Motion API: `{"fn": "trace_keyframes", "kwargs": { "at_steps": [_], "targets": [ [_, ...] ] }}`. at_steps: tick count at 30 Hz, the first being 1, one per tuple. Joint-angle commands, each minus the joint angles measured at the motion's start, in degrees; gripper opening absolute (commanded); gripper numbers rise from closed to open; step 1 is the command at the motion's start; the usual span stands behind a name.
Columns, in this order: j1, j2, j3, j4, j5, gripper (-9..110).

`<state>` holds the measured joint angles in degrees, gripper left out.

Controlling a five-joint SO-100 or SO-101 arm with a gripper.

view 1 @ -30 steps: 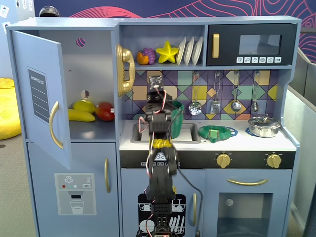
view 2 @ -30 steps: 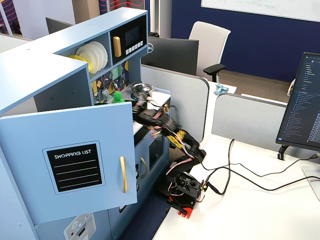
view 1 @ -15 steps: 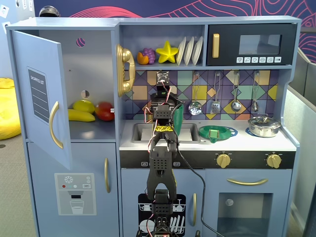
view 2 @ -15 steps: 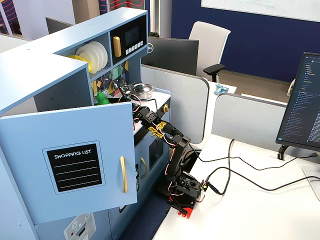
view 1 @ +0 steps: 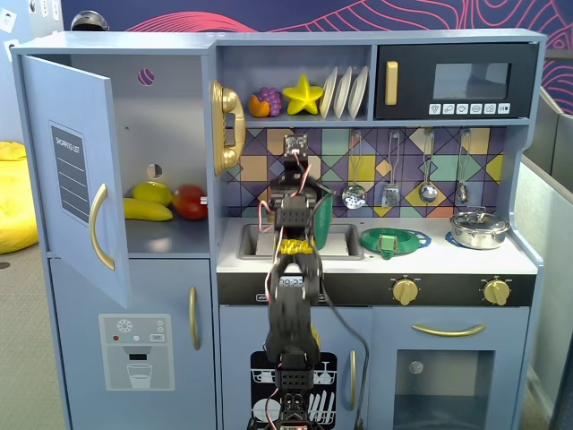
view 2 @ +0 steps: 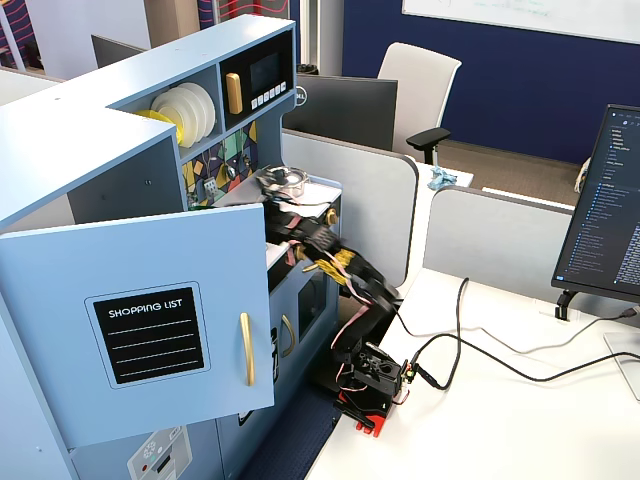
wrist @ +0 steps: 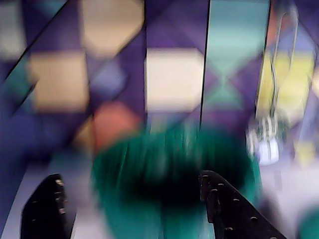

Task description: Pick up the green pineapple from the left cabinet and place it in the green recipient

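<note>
The left cabinet [view 1: 170, 107] stands open, its door [view 1: 67, 170] swung left. Inside lie a yellow banana [view 1: 148, 210], a red fruit [view 1: 190, 202] and a yellow-green rounded fruit [view 1: 152, 191]. I cannot tell whether that fruit is the green pineapple; no pineapple shows elsewhere. The dark-green ribbed cup [view 1: 321, 215] stands at the sink's back. In the blurred wrist view it [wrist: 174, 199] fills the space just ahead of my gripper [wrist: 129, 177]. The gripper's jaws stand about half open. In a fixed view the gripper [view 1: 300, 184] reaches over the sink.
A flat green strainer dish [view 1: 391, 240] and a steel pot [view 1: 479, 228] sit on the counter to the right. Utensils [view 1: 391, 170] hang on the tiled back wall. The shelf above holds toy fruit, a yellow star [view 1: 303, 94] and plates. The microwave [view 1: 457, 81] is at upper right.
</note>
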<state>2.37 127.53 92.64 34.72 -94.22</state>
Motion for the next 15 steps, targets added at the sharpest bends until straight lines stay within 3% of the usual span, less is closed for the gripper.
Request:
{"fn": "trace_keyframes", "kwargs": {
  "at_steps": [1, 9, 15],
  "targets": [
    [-1.32, 22.94, 12.57, 13.10, 0.44, 23],
    [0.70, 42.36, 43.15, 32.96, 0.88, 18],
    [-1.85, 46.49, 67.76, 27.25, 6.50, 15]
  ]
}}
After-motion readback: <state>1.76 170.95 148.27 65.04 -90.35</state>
